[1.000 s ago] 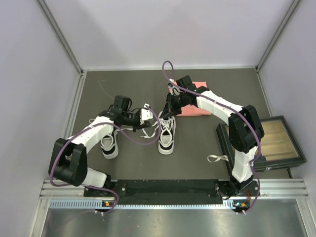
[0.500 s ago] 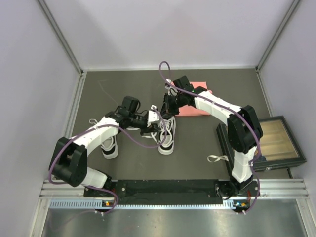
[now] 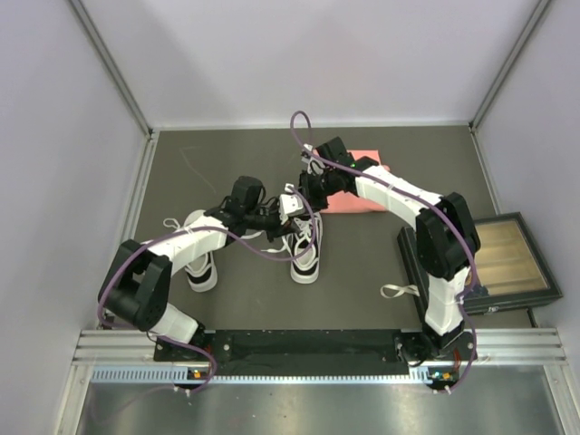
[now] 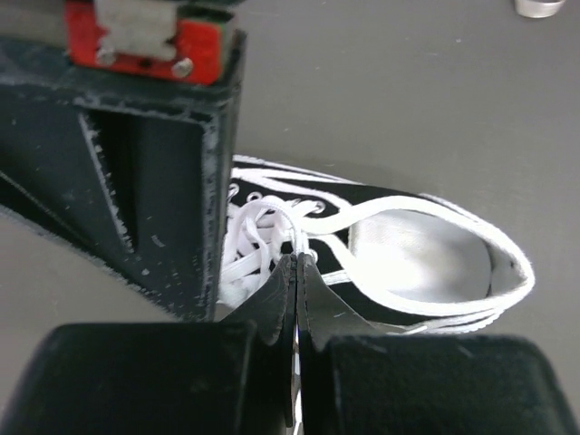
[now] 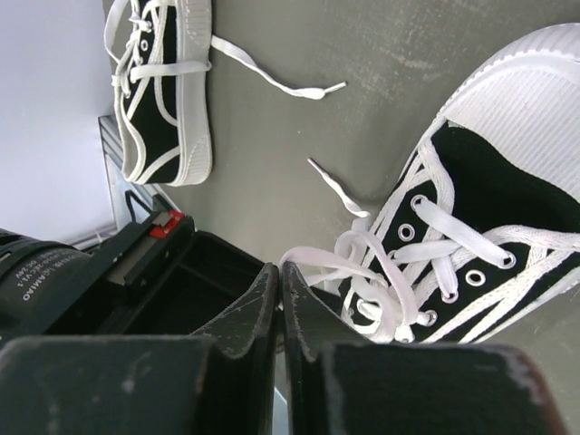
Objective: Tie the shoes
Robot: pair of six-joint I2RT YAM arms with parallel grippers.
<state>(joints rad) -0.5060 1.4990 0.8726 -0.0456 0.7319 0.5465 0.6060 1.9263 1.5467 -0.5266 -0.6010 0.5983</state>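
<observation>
Counter (image 3: 362, 272): dark, walled on three sides, open room at far-left and far-right. Framed tray (image 3: 521, 258) sat at your right edge. Pink pad (image 3: 364, 203) lay beneath right arm. Shoes: middle shoe (image 3: 306, 257) sat mid-counter, left shoe (image 3: 201, 270) well apart toward left wall. You had left end effector (image 3: 290, 205) and right end effector (image 3: 311, 192) almost meeting above middle shoe's laces (image 5: 390, 272). Both had fingers pressed together, tips at lace loops. Couldn't tell whether lace was clamped.
</observation>
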